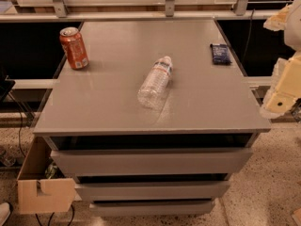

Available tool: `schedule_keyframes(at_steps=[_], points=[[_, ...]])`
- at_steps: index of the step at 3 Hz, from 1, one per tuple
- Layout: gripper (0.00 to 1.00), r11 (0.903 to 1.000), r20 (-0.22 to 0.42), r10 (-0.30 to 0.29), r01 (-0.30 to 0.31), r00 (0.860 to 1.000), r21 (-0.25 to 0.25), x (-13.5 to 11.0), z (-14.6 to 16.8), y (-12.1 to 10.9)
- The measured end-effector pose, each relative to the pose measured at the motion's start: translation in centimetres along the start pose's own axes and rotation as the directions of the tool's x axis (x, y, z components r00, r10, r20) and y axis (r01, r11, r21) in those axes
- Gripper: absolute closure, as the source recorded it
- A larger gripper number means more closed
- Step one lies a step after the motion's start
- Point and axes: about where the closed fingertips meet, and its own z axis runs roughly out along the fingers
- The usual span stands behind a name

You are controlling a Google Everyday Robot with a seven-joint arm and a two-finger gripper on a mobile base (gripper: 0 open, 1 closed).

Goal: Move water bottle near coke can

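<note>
Item 1, my gripper (281,94): pale, hanging off the right edge of the counter (94,112), level with its front half and holding nothing. Whether it is spread or pressed together I cannot tell.

Item 2, water bottle (155,83): lying on its side near the middle of the counter, well apart from my gripper and to its left. The long axis runs roughly front to back, with the white cap toward the far side and leaning a little right, and the base toward the front edge. I judge that a reach from the right would meet its flank broadside.

Item 3, coke can (74,48): upright at the far left corner, well apart from the bottle and beyond it from my side.

Item 4, dark blue packet (220,53): flat near the far right edge, not part of the job.

Status: bottle not yet grasped; move not begun.
</note>
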Motion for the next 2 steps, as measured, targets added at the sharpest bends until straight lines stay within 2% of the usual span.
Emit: schedule_keyframes(at_steps=[1,2], points=[[0.0,1.0,0.0,0.0,0.0,1.0,0.0,0.0,0.0,0.0],[0.0,0.9995,-0.016,0.031,-0.031,0.999,-0.005,-0.69,0.37,-0.36]])
